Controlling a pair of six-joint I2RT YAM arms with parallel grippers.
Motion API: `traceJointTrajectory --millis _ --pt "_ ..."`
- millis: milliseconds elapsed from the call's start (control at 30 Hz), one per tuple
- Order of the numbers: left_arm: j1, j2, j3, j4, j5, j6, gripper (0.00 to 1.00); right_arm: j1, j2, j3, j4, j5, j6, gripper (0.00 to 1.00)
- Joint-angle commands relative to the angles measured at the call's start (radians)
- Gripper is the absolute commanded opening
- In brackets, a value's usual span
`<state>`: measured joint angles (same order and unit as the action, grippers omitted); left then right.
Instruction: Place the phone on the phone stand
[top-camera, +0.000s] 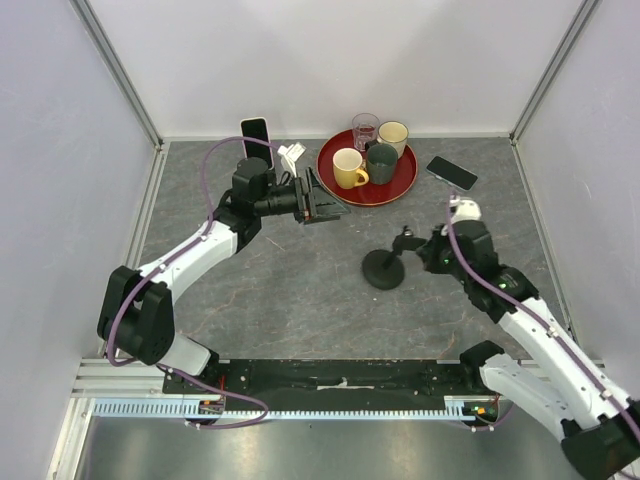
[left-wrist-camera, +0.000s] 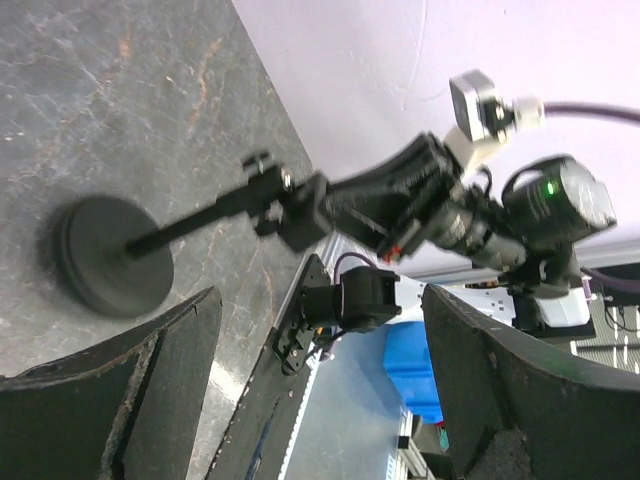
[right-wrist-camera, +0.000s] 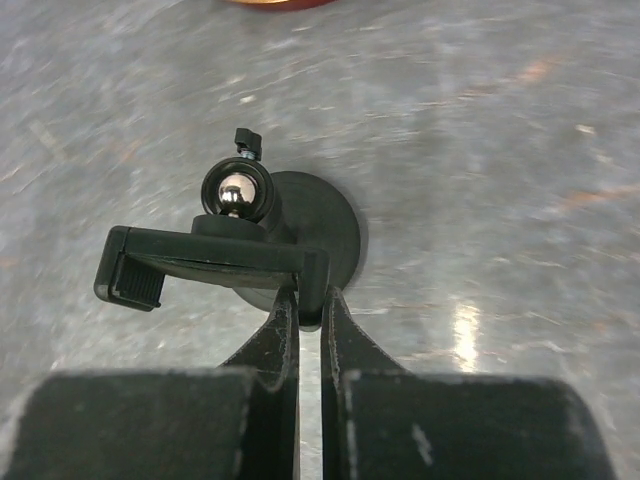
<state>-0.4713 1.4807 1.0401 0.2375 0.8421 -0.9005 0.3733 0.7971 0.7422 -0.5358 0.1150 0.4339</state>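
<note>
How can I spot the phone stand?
Find the red tray at the back of the grey table. Just in front of it, pinched by the right gripper, is the phone stand. It's the only all-black thing with a round flat foot and thin stalk.

One camera looked down on the table (top-camera: 300, 290) from above; both wrist cameras faced the phone stand (top-camera: 384, 268), the right closest.

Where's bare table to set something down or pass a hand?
Widest bare patch: near-centre table, between left arm and phone stand. Narrower strip between stand and red tray. Rear is crowded: tray with mugs, black phone right of it, white phone and left gripper on its left.
</note>
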Motion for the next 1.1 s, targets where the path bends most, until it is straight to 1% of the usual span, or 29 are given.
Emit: traceJointTrajectory --millis 0,33,67,100,133,167,267,333,367,500,567,600,633,700,733,767,800,867,900,967,1000,1067 --pt "0.040 0.016 -0.002 0.003 -0.009 0.009 0.86 0.235 0.045 0.006 0.144 0.072 0.069 0.00" --pt "0.046 0.016 -0.002 0.000 -0.012 0.009 0.86 0.278 0.074 0.017 0.161 0.124 0.078 0.00" --pt "0.060 0.018 -0.003 -0.003 -0.014 0.009 0.86 0.364 0.095 0.028 0.165 0.161 0.089 0.00" --pt "0.065 0.018 -0.003 -0.003 -0.018 0.011 0.86 0.407 0.117 0.040 0.166 0.199 0.094 0.00" --pt "0.069 0.018 -0.005 -0.004 -0.023 0.014 0.85 0.450 0.166 0.071 0.157 0.284 0.098 0.00" --pt "0.074 0.016 -0.006 -0.012 -0.026 0.020 0.85 0.522 0.188 0.086 0.151 0.323 0.117 0.00" --pt "0.074 0.021 -0.006 -0.015 -0.037 0.018 0.85 0.610 0.263 0.126 0.151 0.426 0.156 0.00" --pt "0.076 0.026 -0.003 -0.015 -0.028 0.017 0.85 0.656 0.309 0.153 0.151 0.462 0.184 0.00" --pt "0.076 0.026 -0.003 -0.015 -0.026 0.017 0.85 0.671 0.323 0.164 0.142 0.519 0.210 0.00" --pt "0.076 0.024 -0.005 -0.006 -0.014 0.008 0.85 0.743 0.382 0.235 0.097 0.653 0.265 0.00" --pt "0.077 0.024 -0.005 -0.006 -0.015 0.008 0.85 0.776 0.425 0.262 0.079 0.692 0.288 0.03" --pt "0.077 0.026 -0.005 -0.004 -0.017 0.005 0.85 0.780 0.442 0.288 0.062 0.715 0.305 0.06" --pt "0.079 0.029 -0.005 -0.001 -0.011 -0.004 0.85 0.786 0.473 0.301 0.037 0.716 0.334 0.14" --pt "0.079 0.030 -0.005 0.009 0.003 -0.011 0.85 0.788 0.504 0.327 0.019 0.716 0.345 0.24" --pt "0.079 0.024 -0.006 0.010 0.002 -0.006 0.85 0.789 0.508 0.332 0.016 0.710 0.353 0.34" --pt "0.080 0.024 -0.008 0.010 -0.003 -0.006 0.85 0.789 0.507 0.332 0.019 0.701 0.348 0.40" --pt "0.080 0.021 -0.008 0.010 -0.005 -0.008 0.85 0.788 0.498 0.326 0.048 0.669 0.332 0.48" --pt "0.082 0.017 -0.008 0.011 0.002 -0.012 0.85 0.788 0.481 0.312 0.082 0.634 0.273 0.57" --pt "0.082 0.013 -0.008 0.013 0.000 -0.011 0.85 0.788 0.459 0.307 0.095 0.623 0.260 0.72" --pt "0.082 0.007 -0.011 0.013 -0.006 -0.011 0.85 0.788 0.432 0.289 0.112 0.598 0.214 0.81" --pt "0.082 0.007 -0.012 0.013 -0.006 -0.012 0.85 0.788 0.395 0.278 0.138 0.591 0.200 0.88" --pt "0.082 0.007 -0.012 0.019 -0.001 -0.017 0.85 0.788 0.349 0.237 0.164 0.595 0.167 0.94"
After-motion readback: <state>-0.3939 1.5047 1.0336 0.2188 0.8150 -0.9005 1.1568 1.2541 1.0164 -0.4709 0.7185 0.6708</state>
